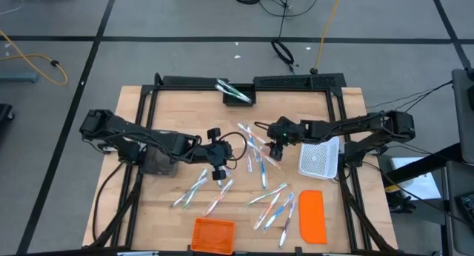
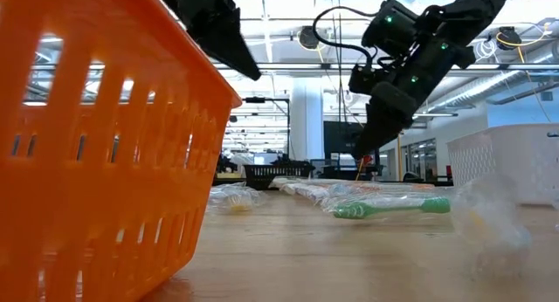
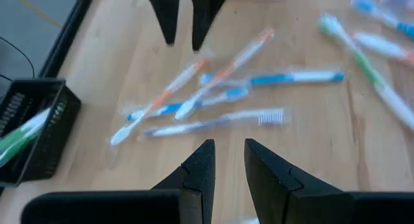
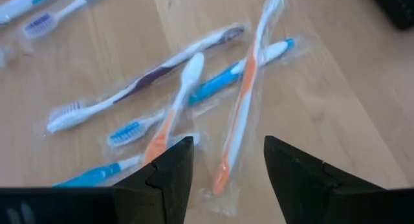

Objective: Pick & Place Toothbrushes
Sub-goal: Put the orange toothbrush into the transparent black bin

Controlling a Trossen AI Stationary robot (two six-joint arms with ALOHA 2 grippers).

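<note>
Both arms hang over the middle of the pale wooden bench (image 1: 170, 100), and neither has anything in its claw. The right gripper (image 4: 223, 166) has its dark fingers about half open, empty, poised right above a tangle of plastic-wrapped toothbrushes (image 1: 255, 149) with blue, orange and purple handles. The left gripper (image 3: 226, 172) hovers just beside another small group, its fingers only narrowly apart and also empty.

More toothbrushes lie loose toward the near edge, between the orange slatted plastic basket (image 1: 213, 234) and the flat orange lid (image 1: 312, 215). A couple already sit in the small black bin (image 1: 238, 95) at the far edge. The white mesh basket (image 1: 319, 158) stands by the right edge.

The worry, I'd say, is that heap under the right claw: the handles cross each other, so closing there could snag two at once, or the slick wrapping could slide out. The two claws are also near one another, so a careless reach might bump them.
</note>
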